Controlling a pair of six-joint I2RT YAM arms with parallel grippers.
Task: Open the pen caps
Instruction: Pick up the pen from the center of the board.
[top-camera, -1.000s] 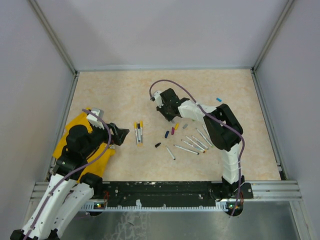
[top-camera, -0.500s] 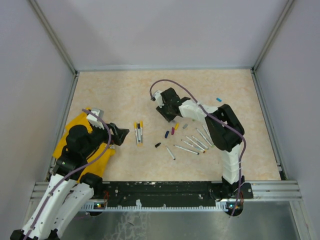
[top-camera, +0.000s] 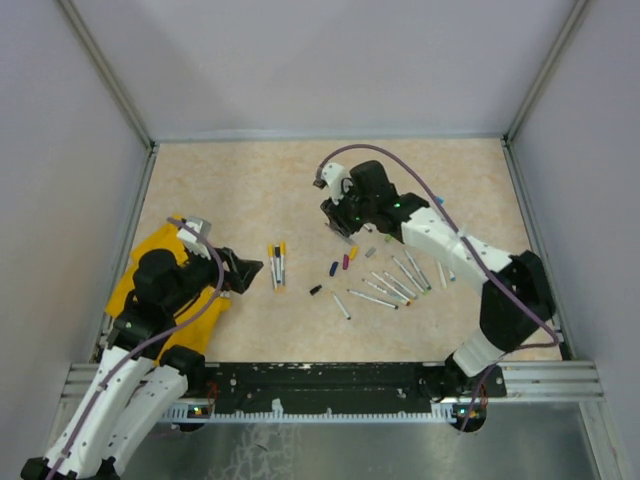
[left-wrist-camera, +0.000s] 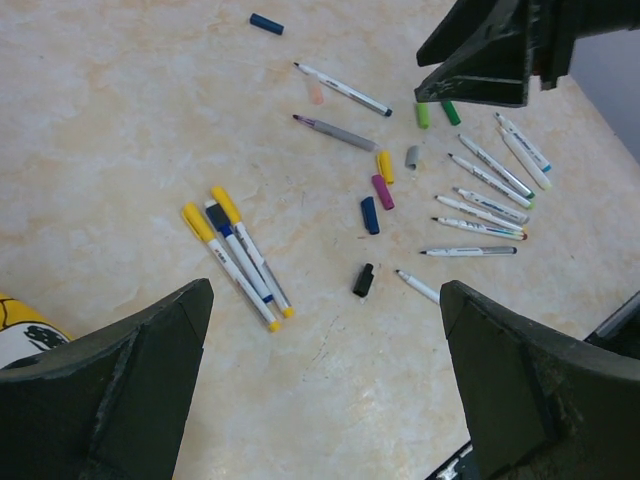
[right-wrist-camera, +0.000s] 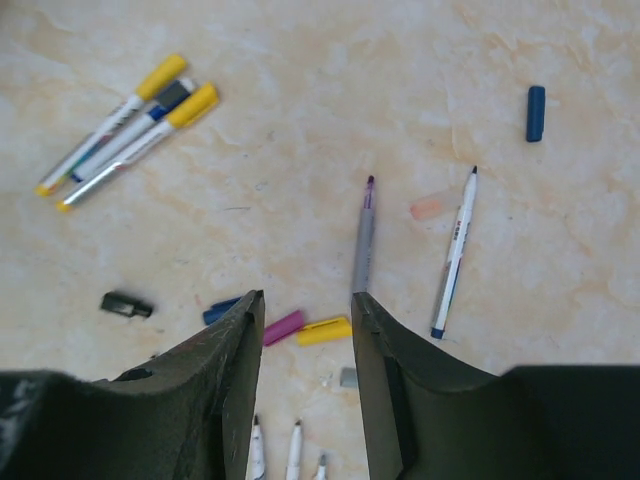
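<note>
I see bright, even, diffuse light over the bench (top-camera: 220, 180). Shadows fall short and soft. Wrist views render the bench sharply; the left tool (left-wrist-camera: 325, 300) fingers (left-wrist-camera: 120, 380) look dark and slightly soft.

Both arms: white shells w/ black joints, i.e. L arm (top-camera: 150, 290) & R arm (top-camera: 440, 240). Purple-grey L cable (top-camera: 217, 275) runs along the L arm; same type R cable (top-camera: 352, 148) loops over the R wrist. L gripper (left-wrist-camera: 325, 290) & R gripper (right-wrist-camera: 307, 297): matte black, wedge-shaped jaws, faintly scuffed. Black base rail (top-camera: 320, 378).
</note>
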